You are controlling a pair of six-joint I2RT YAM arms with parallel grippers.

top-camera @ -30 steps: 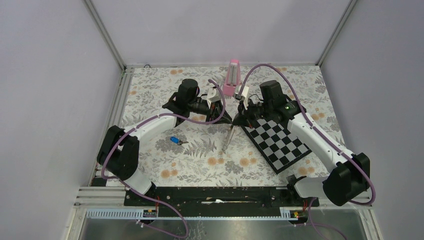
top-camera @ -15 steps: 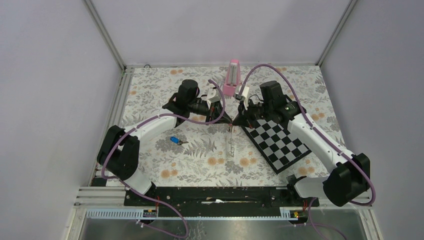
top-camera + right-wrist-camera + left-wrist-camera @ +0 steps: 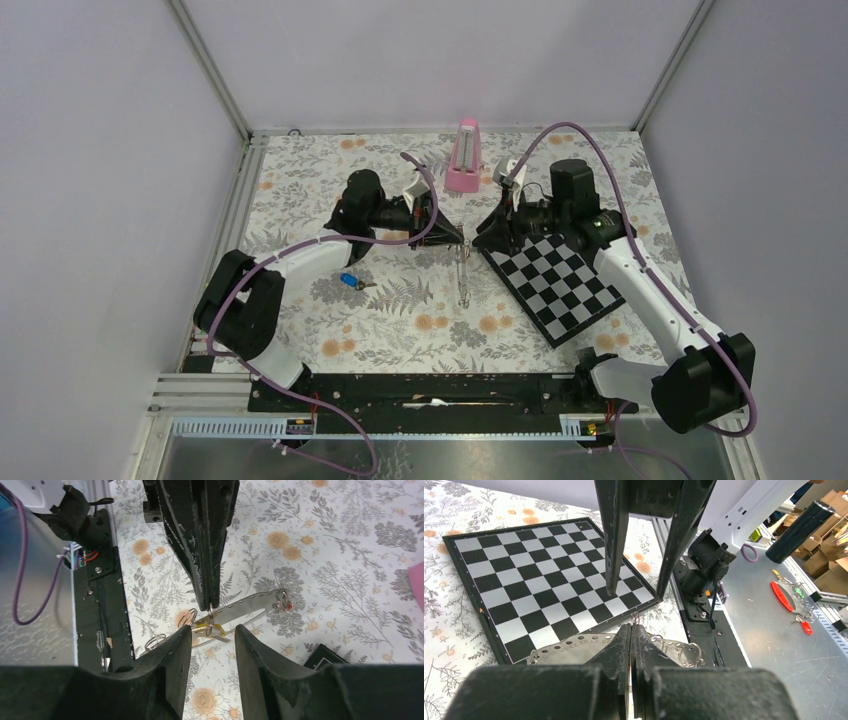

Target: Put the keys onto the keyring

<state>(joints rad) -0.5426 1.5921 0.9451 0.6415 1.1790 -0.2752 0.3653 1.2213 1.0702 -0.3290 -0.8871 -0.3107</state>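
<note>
Right jaws have just let go and sit apart, empty, so the keyring (image 3: 247, 605) now dangles from the left jaws clamped on it, yellow key (image 3: 210, 628) seemingly attached, blue key (image 3: 349, 280) still on the bench (image 3: 400, 335).

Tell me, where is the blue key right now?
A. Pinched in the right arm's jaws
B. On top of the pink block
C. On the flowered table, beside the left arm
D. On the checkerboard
C: the blue key lies on the flowered table next to the left arm, well away from the checkerboard.
</note>
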